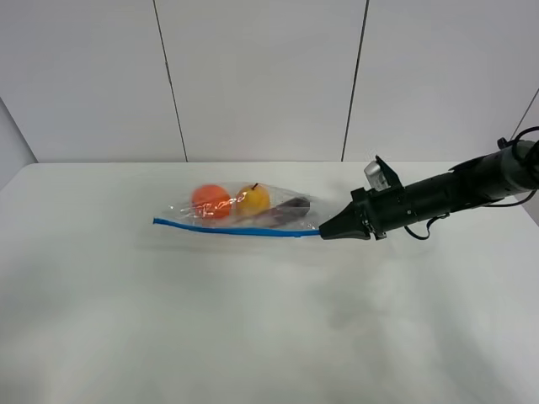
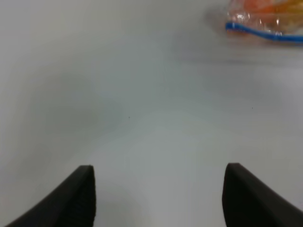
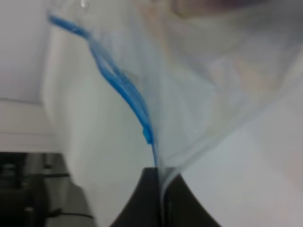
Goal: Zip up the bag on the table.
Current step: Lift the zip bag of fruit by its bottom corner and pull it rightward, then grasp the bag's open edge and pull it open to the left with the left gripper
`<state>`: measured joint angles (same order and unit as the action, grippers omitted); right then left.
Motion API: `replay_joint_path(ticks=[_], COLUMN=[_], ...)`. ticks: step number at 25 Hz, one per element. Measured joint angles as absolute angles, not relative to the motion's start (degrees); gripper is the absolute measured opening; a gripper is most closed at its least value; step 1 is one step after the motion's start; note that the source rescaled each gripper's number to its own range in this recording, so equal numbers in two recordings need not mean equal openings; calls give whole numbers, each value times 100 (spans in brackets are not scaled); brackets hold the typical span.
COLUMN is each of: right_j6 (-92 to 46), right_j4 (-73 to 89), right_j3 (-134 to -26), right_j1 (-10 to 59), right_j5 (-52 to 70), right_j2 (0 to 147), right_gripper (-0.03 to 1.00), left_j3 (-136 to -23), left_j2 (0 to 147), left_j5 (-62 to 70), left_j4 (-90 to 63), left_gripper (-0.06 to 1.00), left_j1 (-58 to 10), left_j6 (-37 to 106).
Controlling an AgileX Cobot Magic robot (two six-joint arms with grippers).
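The right arm (image 1: pixel 455 192) is extended in from the right, low and nearly level, with the right gripper (image 1: pixel 327 231) pointed leftward and its jaws closed flat on one end of the bag (image 1: pixel 227 208). The left gripper (image 2: pixel 159 166) is shown with fingers (image 2: pixel 71 198) set wide apart.

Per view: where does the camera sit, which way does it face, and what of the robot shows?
Exterior high: mounted high at the front, looking down across the table to the wall; shows the bag and the right arm, with the right hand at the blue strip.
Left wrist: well above the table; left hand open, bag far off.
Right wrist: close along the strip; right hand shut on the bag.
Shared: all three show the blue strip.
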<state>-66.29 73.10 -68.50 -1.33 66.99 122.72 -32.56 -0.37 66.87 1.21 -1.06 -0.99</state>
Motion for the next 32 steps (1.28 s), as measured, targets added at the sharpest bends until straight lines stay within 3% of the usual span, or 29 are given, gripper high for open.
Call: replay_joint_path(ticks=[24, 26, 29, 32], right_j6=[-5947, -5947, -5947, -5947], right_j4=[7610, 7592, 7574, 7574], right_j3=[-7220, -7220, -7220, -7220], right_j1=[133, 133, 133, 133], right_j5=[6920, 6920, 6920, 6920], right_j2=[12267, 12267, 12267, 12267], right_gripper=[0, 0, 0, 0], left_j3=[-3256, -3330, -3605, -3946], left_j2=[-37, -8, 413, 1216], left_j5=[6652, 6599, 6457, 6179], left_j4=[127, 127, 127, 127], left_gripper=[69, 72, 88, 97], left_j1=[-106, -106, -106, -106], left_j6=[-69, 0, 99, 284])
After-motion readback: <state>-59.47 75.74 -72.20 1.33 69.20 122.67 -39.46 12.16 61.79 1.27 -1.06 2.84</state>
